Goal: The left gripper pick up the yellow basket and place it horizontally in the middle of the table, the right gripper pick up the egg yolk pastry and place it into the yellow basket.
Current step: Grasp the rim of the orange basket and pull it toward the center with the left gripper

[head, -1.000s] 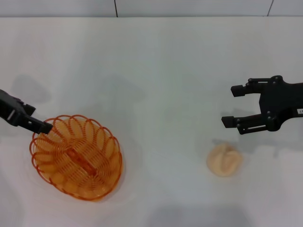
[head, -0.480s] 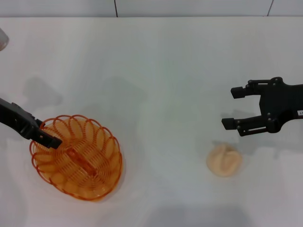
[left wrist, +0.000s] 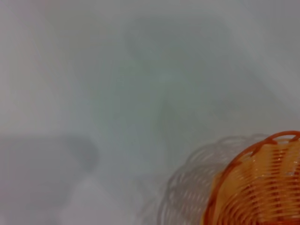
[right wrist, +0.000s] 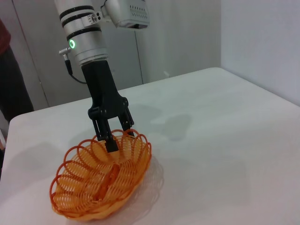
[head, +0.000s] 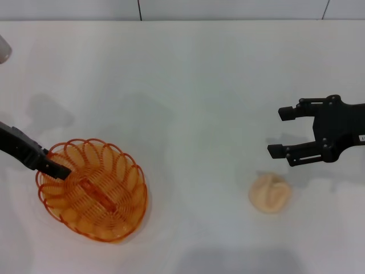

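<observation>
The yellow basket (head: 91,190) lies on the white table (head: 188,85) at the near left, its long axis slanted. My left gripper (head: 56,165) reaches down at the basket's left rim. In the right wrist view, the left gripper (right wrist: 119,139) is open and straddles the rim of the basket (right wrist: 101,180), one finger inside and one outside. Part of the basket's rim (left wrist: 262,187) fills a corner of the left wrist view. The egg yolk pastry (head: 270,193) rests at the near right. My right gripper (head: 279,132) hovers open just beyond it, holding nothing.
Grey wall panels (head: 171,8) run behind the table's far edge. The left arm's silver-white segment with its green ring light (right wrist: 83,40) rises above the basket. The table's edge (right wrist: 262,91) shows in the right wrist view.
My left gripper has moved in and down onto the basket's rim, one finger now inside it. The basket, the pastry and the right gripper have hardly moved.
</observation>
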Motion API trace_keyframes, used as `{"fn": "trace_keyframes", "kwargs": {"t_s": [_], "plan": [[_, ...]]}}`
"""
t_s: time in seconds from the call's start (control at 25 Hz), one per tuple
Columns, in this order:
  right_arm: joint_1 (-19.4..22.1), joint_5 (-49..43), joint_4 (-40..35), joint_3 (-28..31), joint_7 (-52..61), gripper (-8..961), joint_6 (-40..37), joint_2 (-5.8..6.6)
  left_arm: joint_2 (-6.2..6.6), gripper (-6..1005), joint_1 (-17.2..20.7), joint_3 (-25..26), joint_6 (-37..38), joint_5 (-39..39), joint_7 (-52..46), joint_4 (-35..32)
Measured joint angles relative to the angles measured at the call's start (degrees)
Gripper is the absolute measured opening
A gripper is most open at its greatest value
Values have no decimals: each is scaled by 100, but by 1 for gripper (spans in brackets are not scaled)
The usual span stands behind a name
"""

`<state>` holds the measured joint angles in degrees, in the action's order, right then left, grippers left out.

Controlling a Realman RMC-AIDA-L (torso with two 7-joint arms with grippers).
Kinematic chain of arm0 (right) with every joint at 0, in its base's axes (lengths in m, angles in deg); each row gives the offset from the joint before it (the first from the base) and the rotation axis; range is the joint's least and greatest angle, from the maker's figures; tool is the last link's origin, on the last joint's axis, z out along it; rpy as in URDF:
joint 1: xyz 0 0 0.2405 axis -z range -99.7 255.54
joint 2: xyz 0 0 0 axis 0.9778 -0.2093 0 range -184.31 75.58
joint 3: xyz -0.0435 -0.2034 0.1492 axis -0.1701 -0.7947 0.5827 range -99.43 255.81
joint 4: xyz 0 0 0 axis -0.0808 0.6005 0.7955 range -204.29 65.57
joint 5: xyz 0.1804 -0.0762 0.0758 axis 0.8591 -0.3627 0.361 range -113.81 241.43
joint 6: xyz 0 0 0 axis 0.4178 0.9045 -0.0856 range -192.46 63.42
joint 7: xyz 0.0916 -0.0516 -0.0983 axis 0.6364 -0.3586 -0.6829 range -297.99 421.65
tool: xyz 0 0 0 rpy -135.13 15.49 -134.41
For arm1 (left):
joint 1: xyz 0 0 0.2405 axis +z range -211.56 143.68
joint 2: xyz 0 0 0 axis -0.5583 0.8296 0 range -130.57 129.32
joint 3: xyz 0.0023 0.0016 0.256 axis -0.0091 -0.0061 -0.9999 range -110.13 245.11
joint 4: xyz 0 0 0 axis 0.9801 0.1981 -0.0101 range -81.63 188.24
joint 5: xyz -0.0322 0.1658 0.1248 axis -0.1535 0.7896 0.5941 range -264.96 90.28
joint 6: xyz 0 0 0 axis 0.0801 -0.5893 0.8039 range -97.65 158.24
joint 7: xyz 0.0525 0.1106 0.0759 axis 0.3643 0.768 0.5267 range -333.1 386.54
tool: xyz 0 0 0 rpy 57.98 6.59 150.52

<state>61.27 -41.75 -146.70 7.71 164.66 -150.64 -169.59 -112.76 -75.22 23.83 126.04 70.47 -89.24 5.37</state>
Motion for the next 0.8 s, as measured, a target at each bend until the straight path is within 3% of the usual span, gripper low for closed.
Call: {"fn": "trace_keyframes", "kwargs": {"t_s": [0.08, 0.48, 0.8], "plan": [[-2, 0, 0, 0, 0, 830, -1, 0, -5, 670, -10, -2, -24, 10, -37, 4], [-20, 0, 0, 0, 0, 830, -10, 0, -10, 437, -77, -9, -119, 100, -161, 4], [-23, 1, 0, 0, 0, 829, -10, 0, -16, 375, -157, -56, -177, 155, -193, 36]]}}
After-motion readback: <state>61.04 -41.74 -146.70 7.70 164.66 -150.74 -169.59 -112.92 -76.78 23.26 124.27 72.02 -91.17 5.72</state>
